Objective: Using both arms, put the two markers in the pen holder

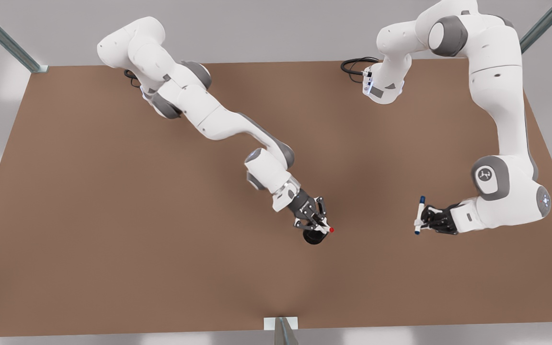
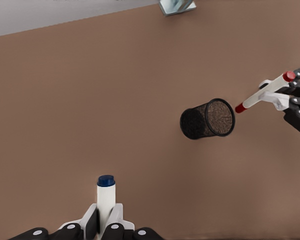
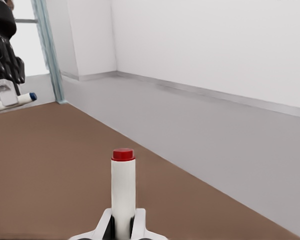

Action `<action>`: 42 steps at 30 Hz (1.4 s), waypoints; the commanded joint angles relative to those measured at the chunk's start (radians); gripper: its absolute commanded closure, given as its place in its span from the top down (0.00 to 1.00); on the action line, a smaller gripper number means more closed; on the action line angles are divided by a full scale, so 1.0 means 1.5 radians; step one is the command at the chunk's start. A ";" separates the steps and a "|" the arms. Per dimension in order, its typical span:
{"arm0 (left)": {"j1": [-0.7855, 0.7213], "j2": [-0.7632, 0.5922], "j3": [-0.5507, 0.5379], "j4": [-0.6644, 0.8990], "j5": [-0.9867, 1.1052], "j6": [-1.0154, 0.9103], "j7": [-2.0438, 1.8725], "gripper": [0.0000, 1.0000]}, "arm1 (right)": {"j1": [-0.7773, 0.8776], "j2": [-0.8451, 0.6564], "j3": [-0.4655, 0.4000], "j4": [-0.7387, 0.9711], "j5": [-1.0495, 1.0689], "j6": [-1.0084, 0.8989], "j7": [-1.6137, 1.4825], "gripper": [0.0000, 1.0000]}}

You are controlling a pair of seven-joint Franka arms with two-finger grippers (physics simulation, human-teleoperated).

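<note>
My right gripper (image 1: 315, 224) is shut on the red-capped marker (image 1: 325, 229) near the middle of the table. It holds the marker tilted right over the small black pen holder (image 1: 312, 237). The right wrist view shows the red marker (image 3: 123, 190) between the gripper's fingers (image 3: 140, 225). At the front view's right, my left gripper (image 1: 423, 219) is shut on the blue-capped marker (image 1: 419, 214), a good way off from the cup. In the left wrist view, the blue marker (image 2: 106, 197) sticks out of that gripper (image 2: 105, 219). Farther off are the mesh pen holder (image 2: 208, 118) and the red marker (image 2: 264, 93).
The brown table (image 1: 113, 239) stretches wide around the cup. Metal frame posts (image 1: 5, 38) stand at the back corners and a bracket (image 1: 281, 325) sits at the front edge. A black cable (image 1: 355, 64) loops near the far arm's base.
</note>
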 commanded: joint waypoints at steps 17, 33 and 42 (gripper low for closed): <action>0.006 -0.016 -0.001 0.022 -0.052 -0.064 0.551 0.21 | 0.023 0.050 -0.060 -0.002 0.002 0.077 -0.010 0.71; -0.028 0.019 -0.142 0.031 -0.397 -0.003 0.735 0.21 | -0.378 -0.643 -0.126 -0.395 0.073 -1.048 0.071 1.00; -0.101 0.075 -0.156 0.031 -0.478 0.232 0.940 0.21 | -0.422 -0.722 -0.089 -0.494 0.077 -0.983 0.081 0.99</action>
